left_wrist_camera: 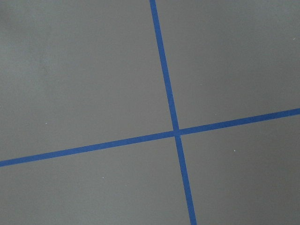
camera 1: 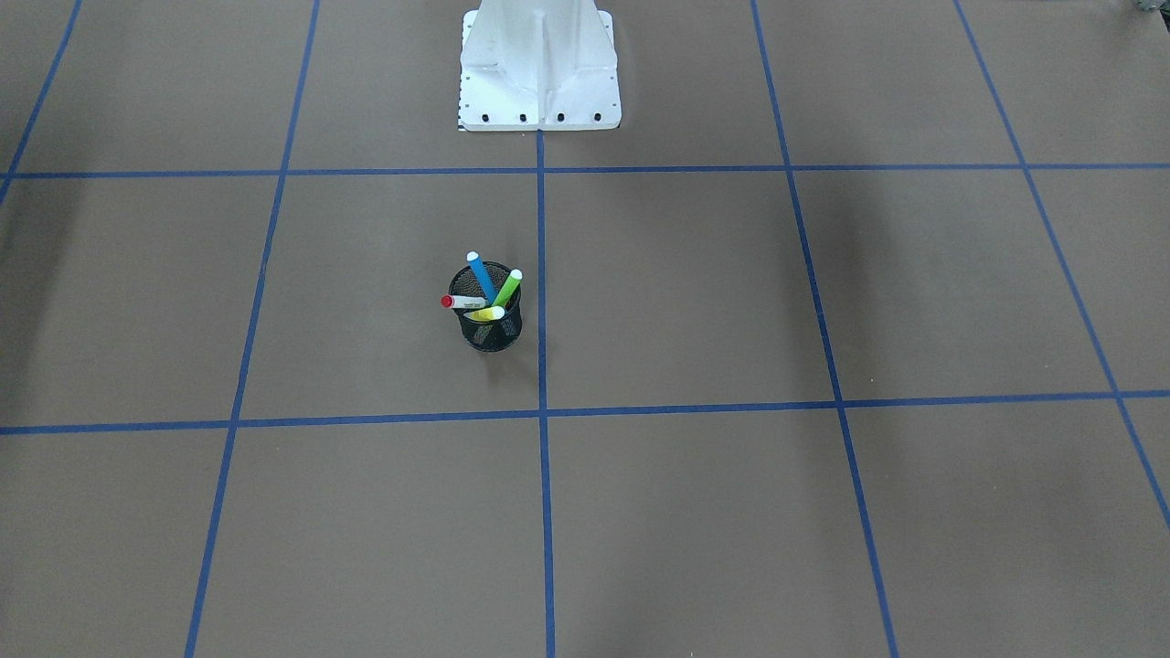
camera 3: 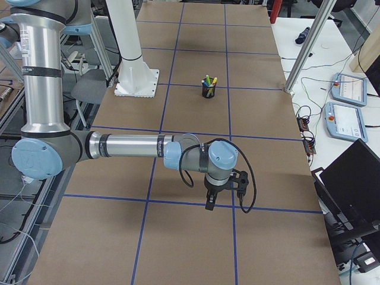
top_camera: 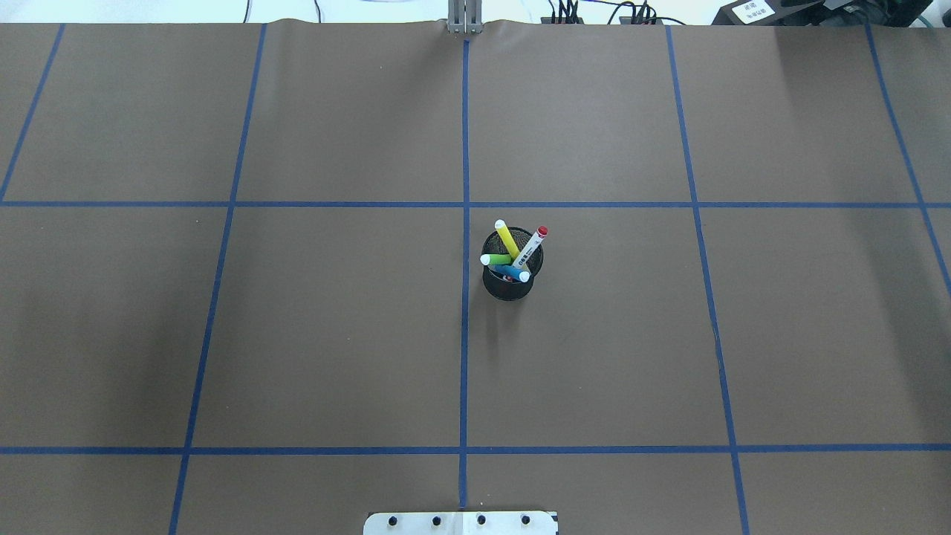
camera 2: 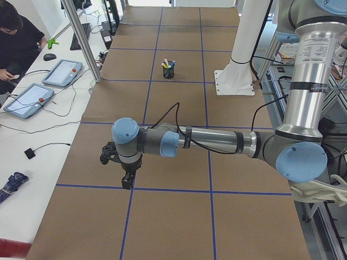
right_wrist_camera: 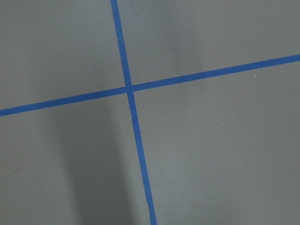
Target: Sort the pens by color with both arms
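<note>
While the left gripper (camera 2: 127,184) shows only from the table's end, too small to tell whether its fingers are spread or pressed together, it hangs pointing down over a crossing of blue tape lines (left_wrist_camera: 176,132) toward the table's (top_camera: 334,334) left end. The right gripper (camera 3: 209,205) hangs the same way toward the right end, and its state cannot be told either. The left arm (camera 2: 211,142) and right arm (camera 3: 127,146) each stretch a level forearm out over the table. Well apart from both, near the table's middle and just on the robot's right of the centre tape line, stands an upright black mesh cup (top_camera: 509,288). All four pens lean in it, caps up: the blue pen (camera 1: 481,277), green pen (camera 1: 507,289), yellow pen (camera 1: 486,313) and white pen with red cap (camera 1: 464,302). A white mounting base (camera 1: 539,73) stands at the robot's edge.
</note>
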You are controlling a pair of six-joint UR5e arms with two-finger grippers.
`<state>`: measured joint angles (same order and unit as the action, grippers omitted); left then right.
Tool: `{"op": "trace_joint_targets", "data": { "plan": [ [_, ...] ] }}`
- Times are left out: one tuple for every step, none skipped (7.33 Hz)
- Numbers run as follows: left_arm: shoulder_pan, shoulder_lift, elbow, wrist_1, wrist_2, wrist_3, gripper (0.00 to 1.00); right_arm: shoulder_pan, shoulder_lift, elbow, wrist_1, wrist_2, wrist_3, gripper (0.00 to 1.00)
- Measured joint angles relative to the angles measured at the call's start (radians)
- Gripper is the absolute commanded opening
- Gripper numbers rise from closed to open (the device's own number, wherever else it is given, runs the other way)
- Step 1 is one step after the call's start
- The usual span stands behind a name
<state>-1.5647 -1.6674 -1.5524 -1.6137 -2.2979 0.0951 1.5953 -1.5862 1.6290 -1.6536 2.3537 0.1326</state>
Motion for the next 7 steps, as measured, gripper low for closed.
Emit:
{"op": "trace_joint_targets", "data": {
  "plan": [
    [0.0,0.0,0.0,0.0,0.0,0.0,1.0,0.0,0.0,0.007,-0.001,0.001,-0.002,0.99],
    [0.0,0.0,0.0,-0.001,0.0,0.0,1.0,0.0,-0.001,0.016,-0.003,0.002,-0.003,0.99],
    [0.0,0.0,0.0,-0.001,0.0,0.0,1.0,0.0,-0.001,0.02,-0.004,0.002,-0.003,0.99],
    [0.0,0.0,0.0,-0.001,0.0,0.0,1.0,0.0,-0.002,0.021,-0.003,0.002,-0.002,0.99],
    [0.0,0.0,0.0,-0.002,0.0,0.0,1.0,0.0,-0.003,0.021,-0.003,0.003,-0.002,0.99],
    [0.0,0.0,0.0,-0.002,0.0,0.0,1.0,0.0,-0.003,0.022,-0.003,0.003,-0.002,0.99],
    [0.0,0.0,0.0,-0.002,0.0,-0.001,1.0,0.0,-0.003,0.022,-0.003,0.004,-0.002,0.99]
  ]
}}
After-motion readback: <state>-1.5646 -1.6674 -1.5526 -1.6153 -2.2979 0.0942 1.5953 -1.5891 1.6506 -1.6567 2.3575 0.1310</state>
